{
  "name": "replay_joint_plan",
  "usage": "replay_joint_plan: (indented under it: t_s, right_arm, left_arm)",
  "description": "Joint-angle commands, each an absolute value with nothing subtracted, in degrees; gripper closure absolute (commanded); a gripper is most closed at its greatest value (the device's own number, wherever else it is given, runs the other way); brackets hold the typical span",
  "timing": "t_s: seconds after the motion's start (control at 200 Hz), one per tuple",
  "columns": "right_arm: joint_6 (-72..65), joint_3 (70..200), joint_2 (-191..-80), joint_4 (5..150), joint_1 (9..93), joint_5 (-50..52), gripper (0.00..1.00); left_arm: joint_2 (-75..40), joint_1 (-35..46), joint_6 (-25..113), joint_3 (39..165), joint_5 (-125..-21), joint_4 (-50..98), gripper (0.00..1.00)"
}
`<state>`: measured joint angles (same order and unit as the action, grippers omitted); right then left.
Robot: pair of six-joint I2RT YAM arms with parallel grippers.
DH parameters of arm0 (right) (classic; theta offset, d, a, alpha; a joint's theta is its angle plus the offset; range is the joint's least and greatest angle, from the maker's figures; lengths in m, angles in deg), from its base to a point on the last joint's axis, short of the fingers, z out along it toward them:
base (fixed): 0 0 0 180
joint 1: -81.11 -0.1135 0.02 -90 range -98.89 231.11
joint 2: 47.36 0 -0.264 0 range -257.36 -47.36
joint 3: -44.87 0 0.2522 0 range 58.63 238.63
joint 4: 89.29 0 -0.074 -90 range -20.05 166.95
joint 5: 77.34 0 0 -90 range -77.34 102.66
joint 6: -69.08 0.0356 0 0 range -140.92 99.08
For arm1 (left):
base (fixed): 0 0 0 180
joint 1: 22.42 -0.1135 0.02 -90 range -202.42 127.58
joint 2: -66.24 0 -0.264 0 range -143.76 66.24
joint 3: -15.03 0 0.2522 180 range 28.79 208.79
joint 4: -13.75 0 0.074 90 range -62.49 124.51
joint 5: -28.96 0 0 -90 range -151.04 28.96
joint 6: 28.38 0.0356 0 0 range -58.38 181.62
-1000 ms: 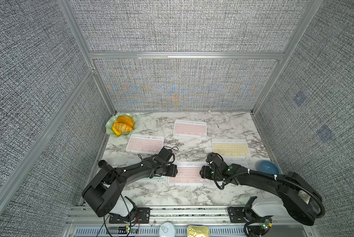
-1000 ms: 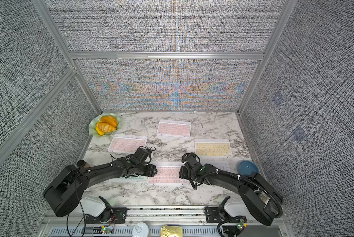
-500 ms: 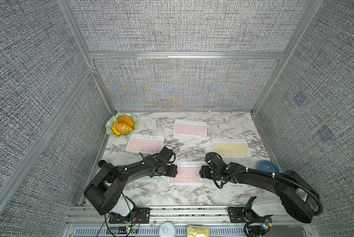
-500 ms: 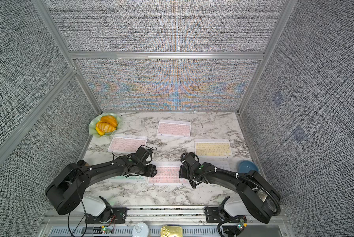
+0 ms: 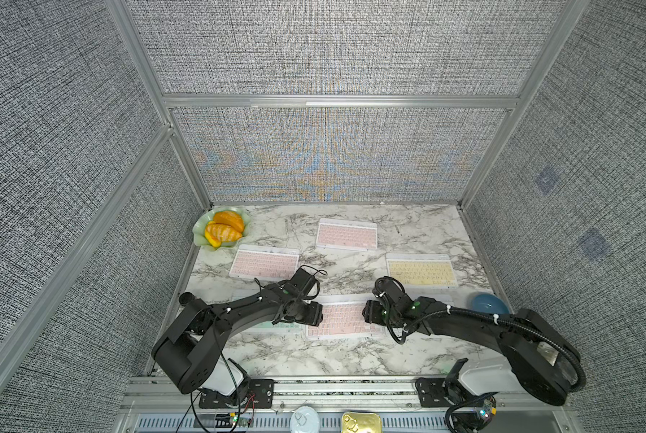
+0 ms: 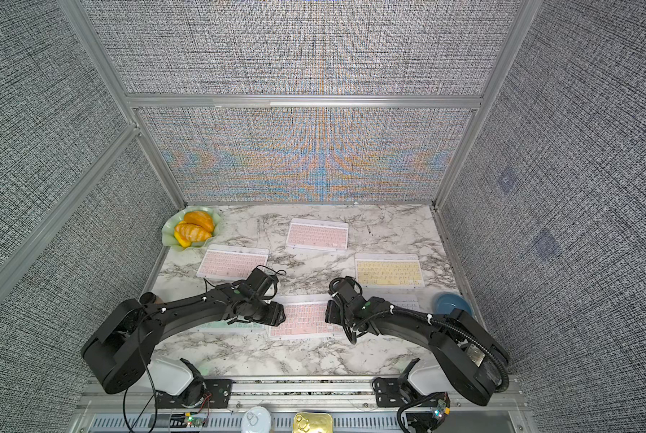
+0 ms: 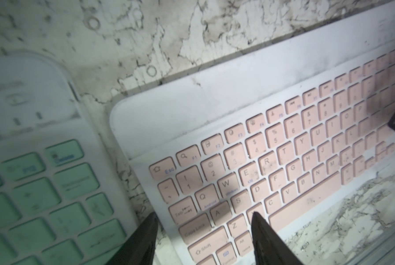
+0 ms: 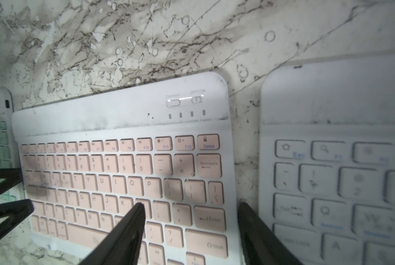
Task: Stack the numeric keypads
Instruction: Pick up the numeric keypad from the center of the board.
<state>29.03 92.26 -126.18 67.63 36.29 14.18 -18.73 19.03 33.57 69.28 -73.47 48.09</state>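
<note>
Seen from above, a white marble-patterned table [image 5: 314, 352] carries thin, white-framed keypads, none stacked. A pink-keyed keypad [image 5: 346, 318] lies flat near 6 o'clock between two black arms. The left gripper [image 7: 203, 214] is at its 9 o'clock end, jaws apart. One black finger [image 7: 143, 238] is in the gap beside a mint-green-keyed keypad [image 7: 43, 195], the other over the pink keys. The right gripper [image 8: 192, 205] is at the 3 o'clock end, jaws also apart, its fingers straddling that edge beside a white-keyed keypad [image 8: 341, 183]. A second pink-keyed keypad [image 5: 264, 262] lies at 10 o'clock, a third pink-keyed keypad [image 5: 347, 235] at 12, and a yellow-keyed keypad [image 5: 421, 270] at 2. A pale green plate [image 5: 201, 240] of orange fruit [image 5: 226, 226] sits at 11 o'clock, and a blue bowl [image 5: 488, 304] at 4.
</note>
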Motion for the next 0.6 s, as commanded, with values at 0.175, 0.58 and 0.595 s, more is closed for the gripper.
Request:
replay_joint_plan:
  t_s: [0.175,0.58,0.595]
  right_arm:
    - [31.81,89.79,-123.83,78.19,37.44,1.92,0.32]
    - [36.47,82.59,-118.85,94.94,42.23,-10.77,0.31]
    - [36.51,82.50,-118.63,95.05,42.30,-11.00,0.31]
  left_arm:
    - [-20.66,19.15,32.42,67.60,-80.84,42.98,0.35]
    - [-21.47,19.06,32.22,66.32,-82.05,40.87,0.35]
    - [-21.52,19.06,32.18,66.32,-82.05,40.85,0.35]
